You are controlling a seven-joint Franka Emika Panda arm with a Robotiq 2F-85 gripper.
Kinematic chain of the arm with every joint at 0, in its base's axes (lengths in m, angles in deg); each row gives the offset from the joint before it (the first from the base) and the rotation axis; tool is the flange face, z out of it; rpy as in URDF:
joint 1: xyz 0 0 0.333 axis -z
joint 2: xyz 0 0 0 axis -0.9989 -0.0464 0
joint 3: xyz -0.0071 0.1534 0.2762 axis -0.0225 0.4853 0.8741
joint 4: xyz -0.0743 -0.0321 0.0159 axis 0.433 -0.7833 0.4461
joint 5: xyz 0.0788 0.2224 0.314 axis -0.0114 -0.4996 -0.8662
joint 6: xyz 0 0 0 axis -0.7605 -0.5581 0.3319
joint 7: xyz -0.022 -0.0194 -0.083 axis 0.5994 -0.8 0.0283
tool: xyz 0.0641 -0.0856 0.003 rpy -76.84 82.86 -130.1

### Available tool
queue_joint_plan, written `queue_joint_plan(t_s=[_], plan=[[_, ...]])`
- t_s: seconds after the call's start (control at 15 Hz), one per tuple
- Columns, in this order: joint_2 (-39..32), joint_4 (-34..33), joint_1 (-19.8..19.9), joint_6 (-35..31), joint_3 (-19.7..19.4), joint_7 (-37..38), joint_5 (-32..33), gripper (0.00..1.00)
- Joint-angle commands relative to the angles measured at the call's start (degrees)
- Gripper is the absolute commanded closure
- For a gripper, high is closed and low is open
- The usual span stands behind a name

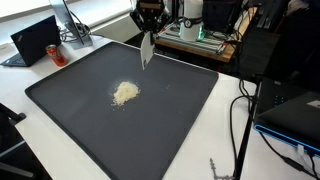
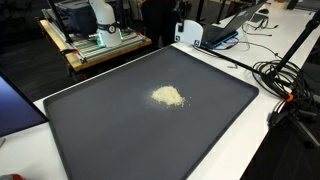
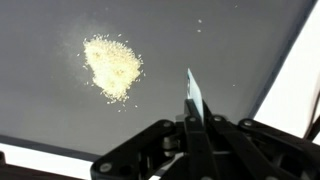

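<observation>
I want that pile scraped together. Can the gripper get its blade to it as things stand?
Probably yes. The gripper holds the blade above the mat, apart from the pile, and only bare mat shows between them in the wrist view.

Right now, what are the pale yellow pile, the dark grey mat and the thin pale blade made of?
Pale yellow pile: loose dry grains, maybe crumbs; specks lie scattered. Dark grey mat: probably rubber; matte, no glare. Thin pale blade: plastic or metal, unclear; smooth with a sheen.
</observation>
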Motion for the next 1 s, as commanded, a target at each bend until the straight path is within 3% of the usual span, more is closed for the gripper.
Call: queue_joint_plan(t_s=[0.0,0.33,0.6,0.93], plan=[[-5.8,-1.1,-1.9,-5.8,0.3,10.8,13.1,0.99],[-14.4,-5.7,-6.4,-4.4,-2.4,27.9,29.4,0.99],[-20.3,-11.1,-10.8,-0.9,-4.3,36.2,35.7,0.99],[-27.1,-19.6,-15.2,8.9,-5.5,43.7,40.4,0.99]])
